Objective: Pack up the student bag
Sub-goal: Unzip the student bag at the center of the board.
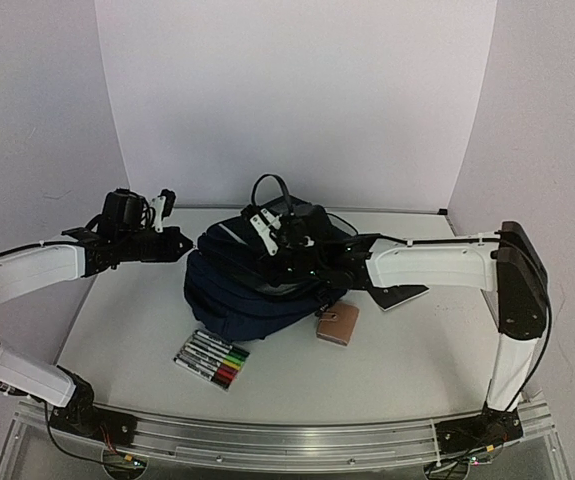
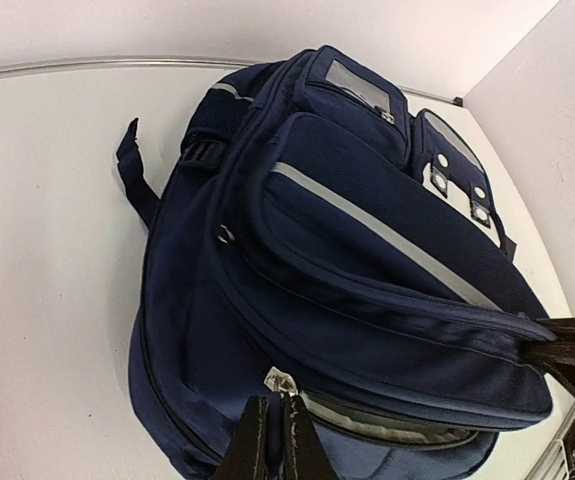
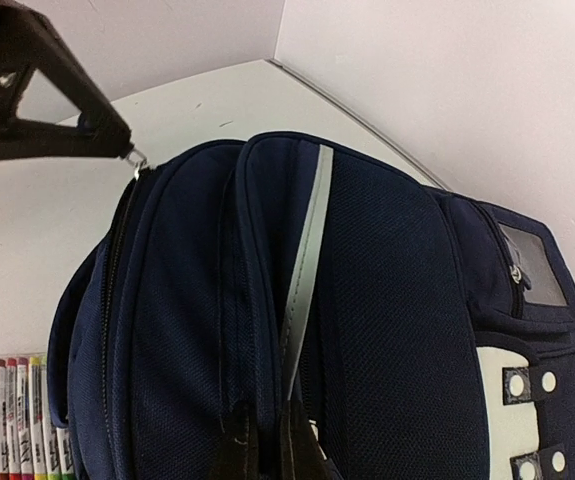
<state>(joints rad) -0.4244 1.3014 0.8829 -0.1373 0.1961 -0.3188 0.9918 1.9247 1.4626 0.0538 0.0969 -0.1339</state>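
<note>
The student bag (image 1: 257, 285), a navy backpack with a pale reflective stripe, lies on its back mid-table. My left gripper (image 1: 187, 246) is at its left end, shut on the zipper pull (image 2: 283, 384) of the main compartment. That zip stands partly open, with grey lining (image 2: 397, 424) showing in the gap. In the left wrist view the left gripper (image 2: 275, 440) sits at the bottom edge. My right gripper (image 1: 289, 268) reaches in from the right and is shut on a fold of the bag's fabric beside the stripe (image 3: 307, 250). The right gripper (image 3: 272, 450) pinches that fold low in its wrist view.
A clear pack of coloured markers (image 1: 212, 358) lies in front of the bag. A small brown wallet-like item (image 1: 338, 323) sits at the bag's front right. A dark flat item (image 1: 401, 296) lies under the right arm. White walls close the back and sides.
</note>
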